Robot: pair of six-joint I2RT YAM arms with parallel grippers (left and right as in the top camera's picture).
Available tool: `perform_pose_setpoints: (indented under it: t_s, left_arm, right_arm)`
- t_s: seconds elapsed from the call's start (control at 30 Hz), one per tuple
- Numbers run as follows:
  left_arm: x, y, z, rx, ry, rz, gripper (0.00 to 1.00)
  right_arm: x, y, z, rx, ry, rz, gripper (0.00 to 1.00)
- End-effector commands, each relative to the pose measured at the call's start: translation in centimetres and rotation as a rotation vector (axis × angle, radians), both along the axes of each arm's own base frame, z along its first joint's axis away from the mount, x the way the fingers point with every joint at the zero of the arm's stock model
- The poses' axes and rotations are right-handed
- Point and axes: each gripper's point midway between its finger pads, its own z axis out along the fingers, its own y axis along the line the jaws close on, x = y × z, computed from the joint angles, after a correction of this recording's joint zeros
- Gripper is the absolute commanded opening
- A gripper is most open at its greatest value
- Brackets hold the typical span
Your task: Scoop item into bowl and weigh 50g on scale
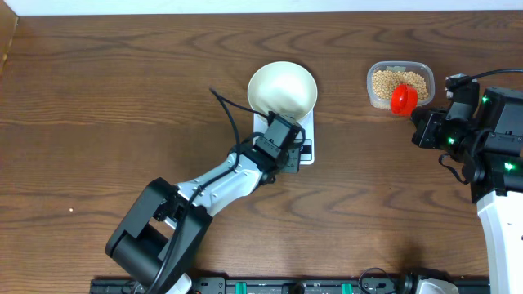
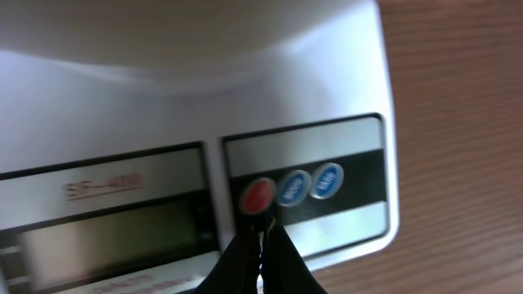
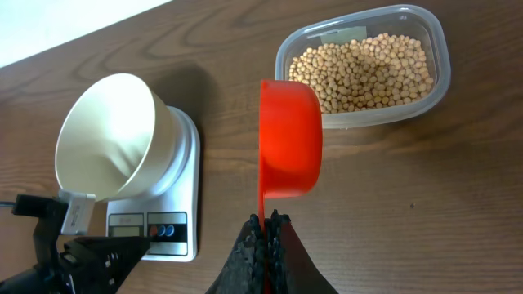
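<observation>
The white bowl (image 1: 283, 88) stands empty on the white scale (image 1: 306, 131); both also show in the right wrist view, bowl (image 3: 110, 135) and scale (image 3: 184, 204). My left gripper (image 2: 261, 229) is shut and empty, its tips right at the scale's red button (image 2: 257, 194), beside the grey display (image 2: 106, 233). My right gripper (image 3: 265, 220) is shut on the handle of a red scoop (image 3: 288, 139), held tilted beside the clear tub (image 3: 437, 90) of beige beans (image 3: 368, 69). The scoop (image 1: 403, 98) hangs over the tub's near edge.
The clear tub (image 1: 373, 95) sits at the back right of the wooden table. My left arm (image 1: 212, 184) stretches diagonally from the front edge to the scale. My right arm (image 1: 490, 131) stands at the right edge.
</observation>
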Motion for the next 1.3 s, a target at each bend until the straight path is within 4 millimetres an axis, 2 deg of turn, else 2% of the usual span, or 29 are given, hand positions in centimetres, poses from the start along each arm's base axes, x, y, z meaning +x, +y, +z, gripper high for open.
perform_pose_setpoints:
  t_s: [0.0, 0.3, 0.7, 1.27]
  left_arm:
    - [-0.1, -0.5, 0.2, 0.020, -0.035, -0.047, 0.07]
    - [0.5, -0.4, -1.2, 0.053, -0.053, -0.048, 0.07]
    - [2.4, 0.7, -0.6, 0.108, -0.144, 0.019, 0.07]
    - [2.0, 0.9, -1.5, 0.128, -0.118, 0.014, 0.07]
  right_arm:
    - [0.2, -0.2, 0.7, -0.019, -0.021, 0.009, 0.01]
    - [0.0, -0.2, 0.5, -0.018, -0.012, 0.010, 0.01]
    - [-0.2, -0.1, 0.3, -0.029, -0.005, 0.022, 0.01]
    - [-0.2, -0.1, 0.2, -0.028, 0.000, 0.022, 0.01]
